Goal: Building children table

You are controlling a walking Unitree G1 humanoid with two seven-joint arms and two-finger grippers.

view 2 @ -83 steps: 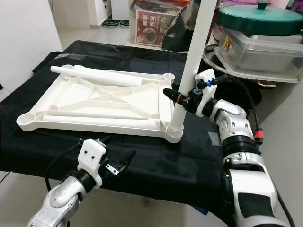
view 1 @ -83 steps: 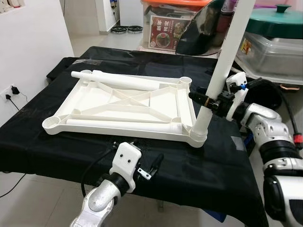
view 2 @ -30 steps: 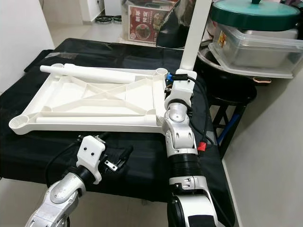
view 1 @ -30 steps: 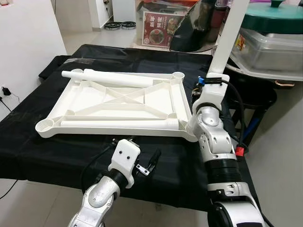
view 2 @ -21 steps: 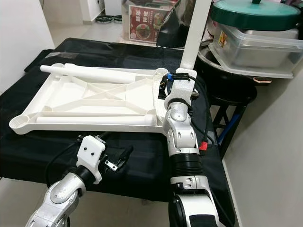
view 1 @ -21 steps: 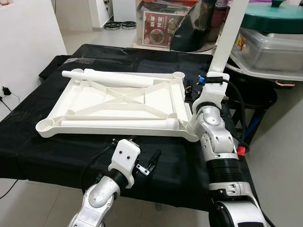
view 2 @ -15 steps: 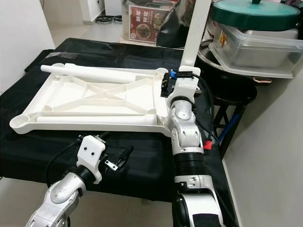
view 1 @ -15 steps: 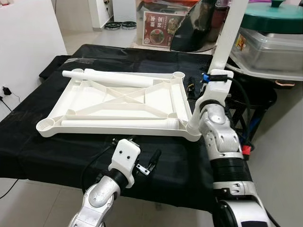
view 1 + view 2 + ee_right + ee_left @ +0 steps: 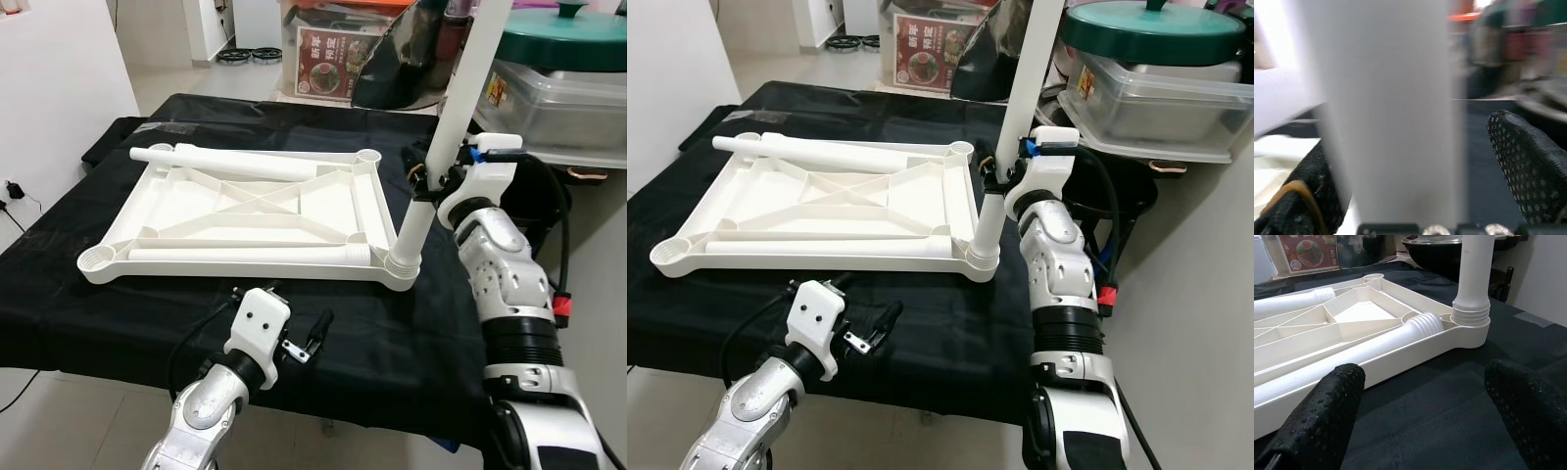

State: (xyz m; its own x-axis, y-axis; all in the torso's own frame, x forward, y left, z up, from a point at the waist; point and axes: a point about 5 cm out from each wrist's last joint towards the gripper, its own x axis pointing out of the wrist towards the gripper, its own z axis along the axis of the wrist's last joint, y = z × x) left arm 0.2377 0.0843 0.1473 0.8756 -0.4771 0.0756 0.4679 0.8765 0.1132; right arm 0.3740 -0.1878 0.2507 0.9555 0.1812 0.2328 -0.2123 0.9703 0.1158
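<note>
Upright leg (image 9: 453,127) in tabletop's (image 9: 245,211) near right corner socket.

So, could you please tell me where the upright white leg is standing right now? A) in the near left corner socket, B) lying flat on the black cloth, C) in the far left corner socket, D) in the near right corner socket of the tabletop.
D: the upright leg rises from the near right corner socket of the upside-down tabletop, with the right gripper around its shaft.

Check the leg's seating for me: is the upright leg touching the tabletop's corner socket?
Touching: left wrist view shows the upright leg seated in the tabletop's corner socket.
</note>
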